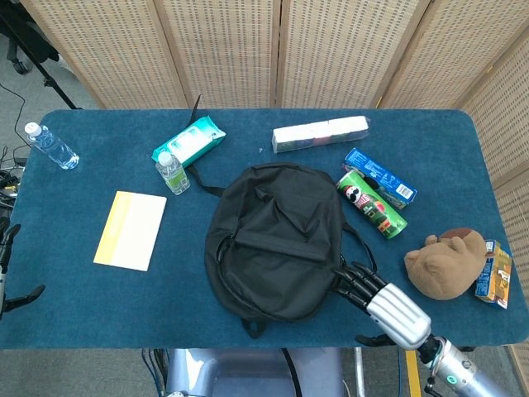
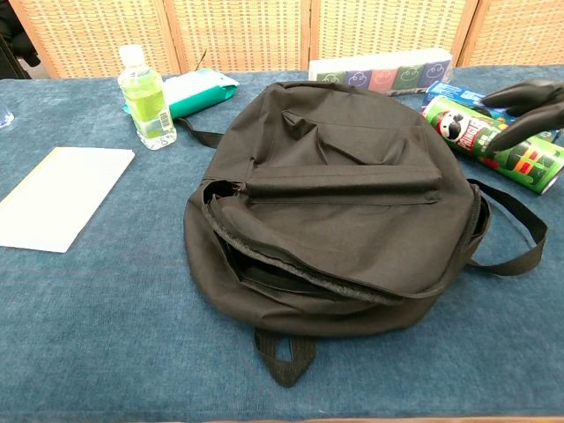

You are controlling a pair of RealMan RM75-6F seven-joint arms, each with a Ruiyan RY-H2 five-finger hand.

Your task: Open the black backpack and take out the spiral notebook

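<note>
The black backpack (image 2: 344, 220) gapes unzipped, contents too dark to see; right robot hand (image 1: 364, 287) hovers spread, empty.

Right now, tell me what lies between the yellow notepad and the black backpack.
Only bare blue tablecloth lies between the notepad and the backpack, clearest in the head view.

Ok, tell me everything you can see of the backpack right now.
The backpack is black, soft fabric, lying flat mid-table with its front pocket up. Its main zipper is partly open along the near-left edge, dark contents inside, nothing identifiable. A carry loop sticks out toward the robot; straps trail at the right and far-left sides. The right hand hovers at its near-right edge; contact is unclear.
</note>
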